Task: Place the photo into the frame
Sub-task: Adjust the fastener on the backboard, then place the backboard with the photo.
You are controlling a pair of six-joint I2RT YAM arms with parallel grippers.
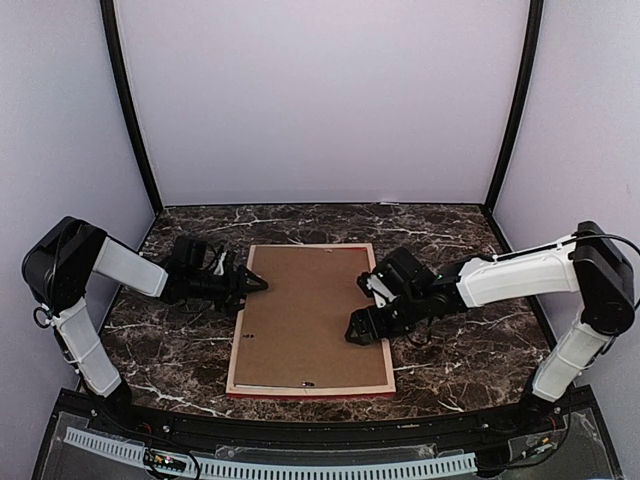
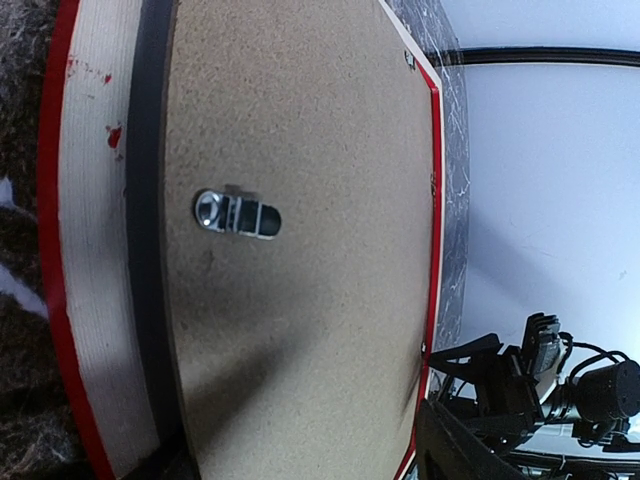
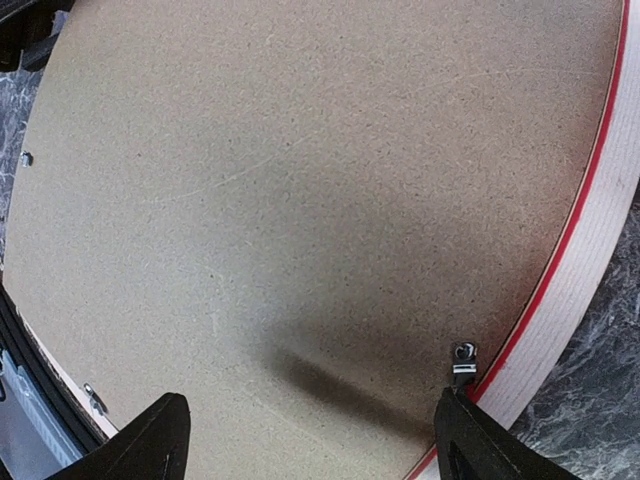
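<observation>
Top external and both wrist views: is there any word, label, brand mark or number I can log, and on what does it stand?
No text can be read in any view.
The plain brown fibreboard backing board, the thin rectangular frame with red front and pale wood back and the dark marble-patterned table carry no print.
The small metal hanger clip shows no legible stamp.
The small component with coloured dots on the near rail is too small to read.
</observation>
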